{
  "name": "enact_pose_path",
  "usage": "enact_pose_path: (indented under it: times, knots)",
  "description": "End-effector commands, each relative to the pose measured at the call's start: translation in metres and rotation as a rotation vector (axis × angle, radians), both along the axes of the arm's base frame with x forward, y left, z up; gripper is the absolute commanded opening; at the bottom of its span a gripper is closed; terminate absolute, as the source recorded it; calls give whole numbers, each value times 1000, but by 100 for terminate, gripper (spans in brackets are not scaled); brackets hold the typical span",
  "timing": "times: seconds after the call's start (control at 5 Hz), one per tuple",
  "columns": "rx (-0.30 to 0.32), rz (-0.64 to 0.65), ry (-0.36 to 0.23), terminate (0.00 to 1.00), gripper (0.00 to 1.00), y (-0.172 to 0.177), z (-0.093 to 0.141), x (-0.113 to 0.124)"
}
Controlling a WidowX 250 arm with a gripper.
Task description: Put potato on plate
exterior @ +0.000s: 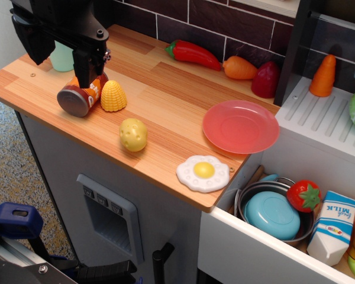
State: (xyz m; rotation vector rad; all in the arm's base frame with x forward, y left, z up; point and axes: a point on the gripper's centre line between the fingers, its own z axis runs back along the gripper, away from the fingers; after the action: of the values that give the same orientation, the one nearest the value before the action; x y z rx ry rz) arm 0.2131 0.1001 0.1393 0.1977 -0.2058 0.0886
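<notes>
the small pale yellow egg-shaped plastic potato point(133, 134) lies free on the wooden tabletop point(165, 94), near the front edge and roughly midway along it, with nothing touching it. the flat round translucent pink-red plastic plate point(240, 126) sits to its right, well apart, at the tabletop's right end and bare. the black pincer point(86, 66) hangs at the far left, above a brown-and-orange can lying on its side point(78, 97), just beside a ridged yellow corn cone point(113, 96); its fingers point down, but whether they are spread or pressed together cannot be told from this view, and they hold nothing that can be made out. so the task looks to be at its very start: the approach to the potato is not yet made. the next move calls for carrying the pincer right and toward the front edge, over the potato, clear of the corn cone, then lowering with fingers spread wide enough for its rounded body. a white-and-yellow plastic fried egg point(203, 173) lies near the front edge between potato and plate, so the carry should pass above it.
</notes>
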Motion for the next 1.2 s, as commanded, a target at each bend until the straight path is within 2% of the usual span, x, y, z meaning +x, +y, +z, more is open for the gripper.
enact_pose_path:
  times: [0.0,0.2,0.4,0.8,1.0]
  knots:
    - [0,0,0,0,100,0,0,0]
    - [-33,22,29,0,100,-22,-8,10]
    - [-40,35,35,0,100,-41,-17,11]
    - [-55,51,1,0,100,-49,-62,9]
    - [-76,35,-13,0,100,-49,-72,17]
